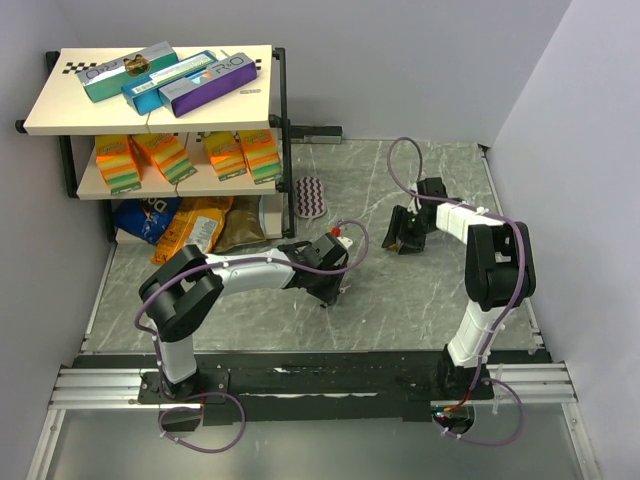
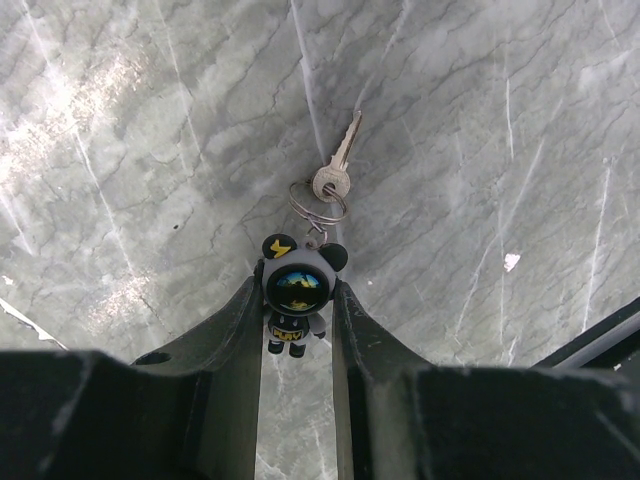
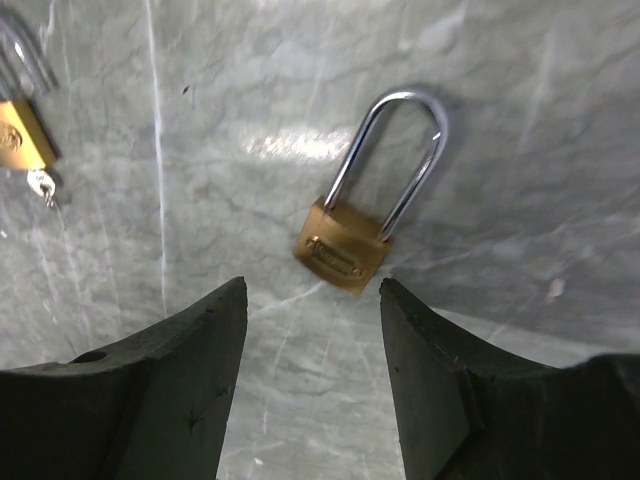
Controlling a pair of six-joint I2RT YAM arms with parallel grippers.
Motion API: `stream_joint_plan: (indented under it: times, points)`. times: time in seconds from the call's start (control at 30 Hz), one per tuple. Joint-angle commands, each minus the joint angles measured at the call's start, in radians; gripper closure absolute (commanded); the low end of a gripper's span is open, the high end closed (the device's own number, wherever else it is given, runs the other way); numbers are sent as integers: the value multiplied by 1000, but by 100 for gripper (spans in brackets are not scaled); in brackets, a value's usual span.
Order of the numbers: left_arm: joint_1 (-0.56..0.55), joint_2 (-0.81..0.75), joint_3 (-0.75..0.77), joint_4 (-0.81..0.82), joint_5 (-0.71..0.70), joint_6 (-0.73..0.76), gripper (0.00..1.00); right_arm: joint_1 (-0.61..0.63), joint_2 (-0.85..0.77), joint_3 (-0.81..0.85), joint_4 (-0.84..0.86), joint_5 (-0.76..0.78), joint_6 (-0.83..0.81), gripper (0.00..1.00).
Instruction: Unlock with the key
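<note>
The key [image 2: 340, 160] is a small, flat piece of silver metal with a round bow and a notched blade. It lies on the grey, white-veined marble-look tabletop [image 2: 150, 150]. Its long axis runs straight away from the left gripper [image 2: 297, 282], and in the left wrist view the blade tip slants up and a little right. The bow hangs on a thin wire split ring [image 2: 318, 205], which links to a glossy little bear-eared figurine charm [image 2: 296, 292] with a dark mirror visor. The left gripper's matte black fingers [image 2: 235, 330] are closed narrowly on the charm's head.

Well to the right, a brass padlock [image 3: 343, 247] lies flat. Its body is blocky and tilted, and its long polished chrome shackle arches away from the right gripper [image 3: 312, 330]. That gripper's jaws stand wide apart and hold nothing, just short of the lock. A second brass padlock [image 3: 20, 135] is cut off by the left edge of that view.
</note>
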Motion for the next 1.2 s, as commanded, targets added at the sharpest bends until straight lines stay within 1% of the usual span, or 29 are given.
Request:
stream_joint_plan:
  times: [0.0,0.1,0.2,0.27,0.33,0.37,0.43,0.47,0.53,0.57,0.63,0.67,0.77,0.83,0.93,1.03,1.17]
  points:
    - [3,-50,-7,41,1,-12,96,15,-59,-21,-13,-13,16,37]
    - [1,-52,-10,38,5,-19,98,13,-95,-6,-43,11,21,36]
    - [1,-64,-19,41,11,-27,99,13,-158,-21,-46,-1,42,35]
    - [1,-73,-29,54,41,-24,97,16,-194,-67,-23,-25,65,35]
    - [1,-84,-35,67,87,-10,90,16,-235,-110,-8,-41,84,35]
    - [0,-84,-33,65,101,-6,84,15,-258,-122,-6,-44,88,35]
    - [0,-79,-29,54,127,11,77,16,-275,-150,-3,-51,95,35]
    - [0,-79,-20,42,142,20,68,15,-295,-156,0,-51,98,35]
    - [0,-78,-3,27,143,26,58,15,-315,-174,4,-55,105,35]
    - [0,-78,16,10,126,34,48,16,-336,-177,10,-55,107,35]
    - [0,-68,58,-5,101,46,38,15,-353,-185,12,-55,110,34]
    - [0,-61,77,-15,86,60,30,13,-368,-187,12,-55,110,34]
    - [1,8,155,-67,31,88,20,15,-396,-187,7,-58,105,34]
    - [6,42,212,-88,15,91,20,13,-410,-185,4,-56,101,34]
    - [7,106,269,-120,1,85,23,9,-431,-190,1,-53,95,34]
    - [9,160,322,-171,-14,71,28,6,-445,-200,7,-59,95,34]
    - [7,160,317,-185,-14,71,36,-5,-461,-217,18,-67,98,34]
